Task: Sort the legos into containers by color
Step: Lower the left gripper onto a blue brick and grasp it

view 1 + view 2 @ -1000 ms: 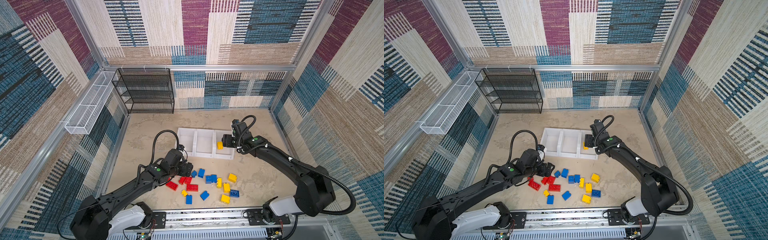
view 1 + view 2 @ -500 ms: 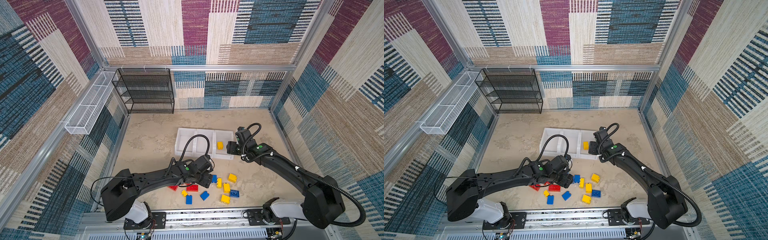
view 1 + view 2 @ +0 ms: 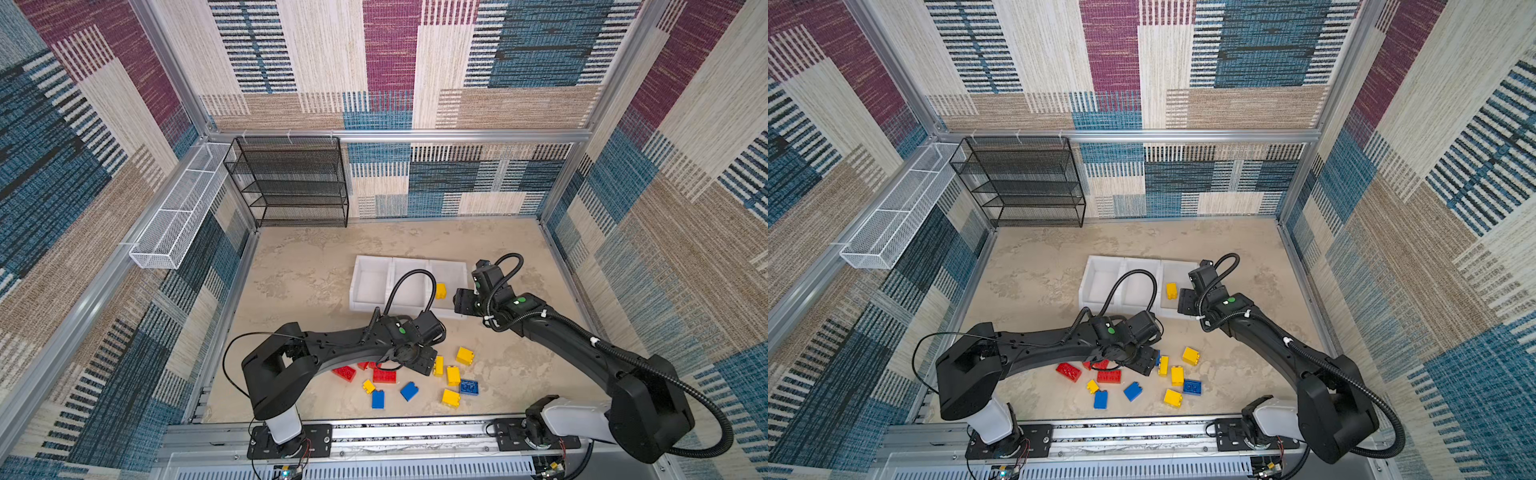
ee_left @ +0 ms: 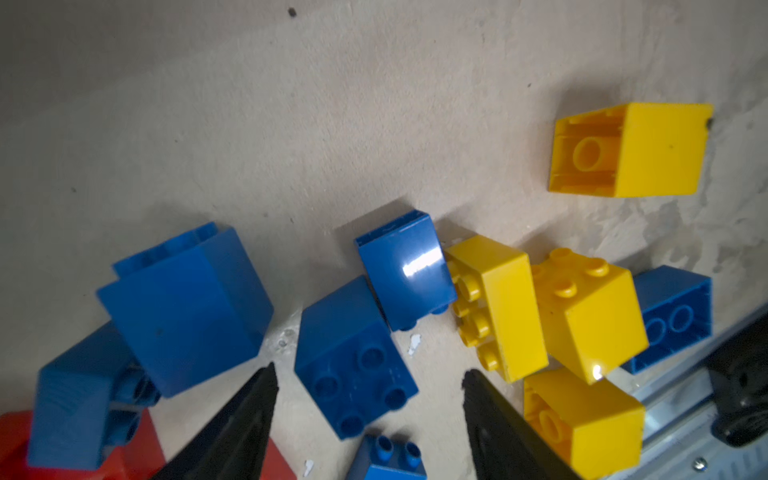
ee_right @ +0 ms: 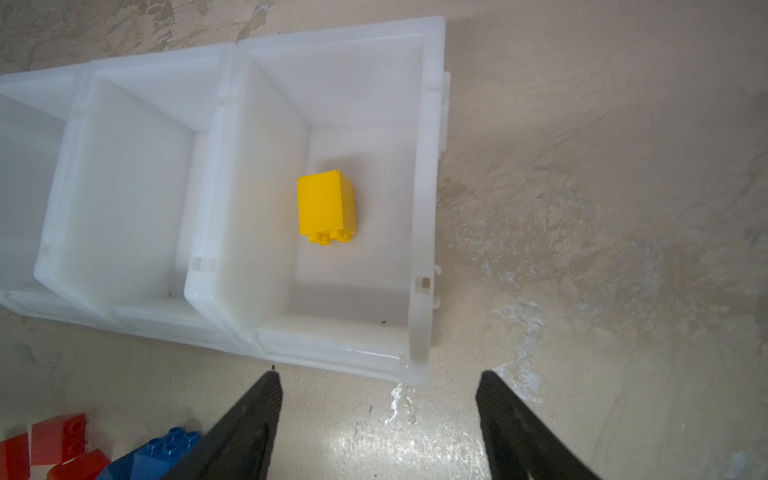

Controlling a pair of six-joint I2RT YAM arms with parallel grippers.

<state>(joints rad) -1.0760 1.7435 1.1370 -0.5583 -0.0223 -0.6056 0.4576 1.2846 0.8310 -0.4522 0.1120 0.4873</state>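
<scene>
The containers [image 3: 365, 286] are three joined white bins in mid-floor. One yellow lego [image 3: 440, 291] [image 5: 326, 205] lies in the right bin [image 5: 424, 208]; the other two show nothing inside. Red, blue and yellow legos lie scattered in front, among them a red one [image 3: 344, 372], a blue one [image 3: 409, 390] and a yellow one [image 3: 464, 356]. My left gripper [image 3: 424, 361] [image 4: 369, 370] hangs low over the pile, open, its fingers on either side of a blue square lego [image 4: 353, 357] without touching it. My right gripper [image 3: 463, 301] [image 5: 378, 376] is open and empty over bare floor by the right bin's front corner.
A black mesh rack [image 3: 291, 183] stands at the back left and a white wire basket [image 3: 178, 216] hangs on the left wall. An aluminium rail [image 3: 374, 432] runs along the front edge. The left arm's cable loops over the middle bin.
My left arm has swung right over the pile and its jaws have narrowed. The right gripper has drawn back from over the right bin toward the front.
</scene>
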